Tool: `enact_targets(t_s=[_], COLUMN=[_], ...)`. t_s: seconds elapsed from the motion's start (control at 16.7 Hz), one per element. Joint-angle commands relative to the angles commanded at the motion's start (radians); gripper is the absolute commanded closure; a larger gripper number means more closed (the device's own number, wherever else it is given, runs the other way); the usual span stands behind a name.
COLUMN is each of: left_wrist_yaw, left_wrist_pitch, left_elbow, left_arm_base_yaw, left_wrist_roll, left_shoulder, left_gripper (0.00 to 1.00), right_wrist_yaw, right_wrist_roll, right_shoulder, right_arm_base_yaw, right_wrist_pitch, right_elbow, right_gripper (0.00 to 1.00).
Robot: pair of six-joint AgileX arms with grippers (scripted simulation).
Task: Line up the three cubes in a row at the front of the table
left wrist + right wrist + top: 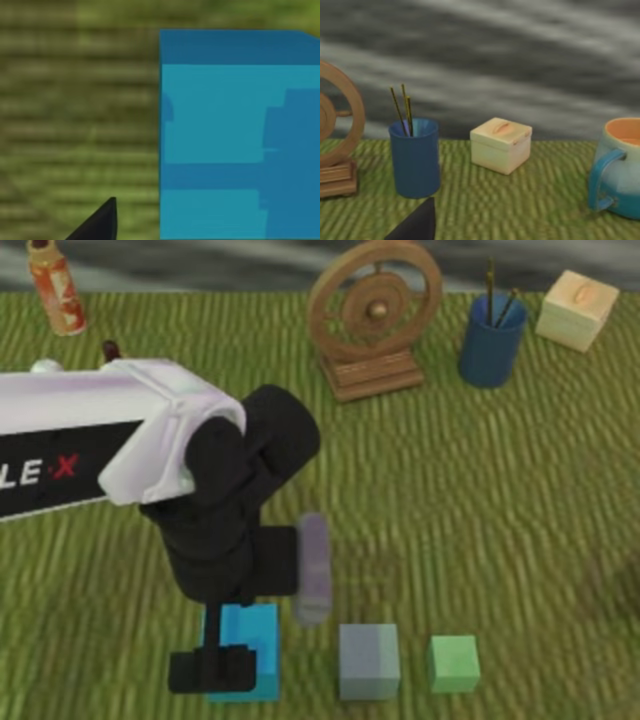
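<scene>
Three cubes sit in a row at the near edge of the worktop (520, 490): blue cube (255, 635), grey cube (369, 661), green cube (454, 663). The left gripper (212, 668) hangs over the blue one; whether its jaws are open, I cannot tell. Lifting away crooked could bump it out of line.

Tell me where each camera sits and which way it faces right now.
Top view: above the table, looking down on the cyan-blue cube, grey-blue cube and green cube; left arm and left end effector show.
Left wrist view: close over the cyan-blue cube; one dark fingertip shows.
Right wrist view: low, facing the blue pencil cup, cream box and mug.
Shared: top and right wrist views both show cup and box.
</scene>
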Motion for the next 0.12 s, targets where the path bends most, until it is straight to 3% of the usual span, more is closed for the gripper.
enact_targets(t_s=[0.12], left_wrist_yaw=[0.000], left_wrist_pitch=[-0.025], left_elbow=[0.017], left_arm_base_yaw=[0.003], left_wrist_roll=[-0.001], left_shoulder=[-0.017], left_gripper=[0.00], right_wrist_yaw=[0.000], right_wrist_roll=[0.000], right_shoulder=[0.000], right_arm_base_yaw=[0.000], right_wrist_pitch=[0.000], right_elbow=[0.000], right_gripper=[0.00])
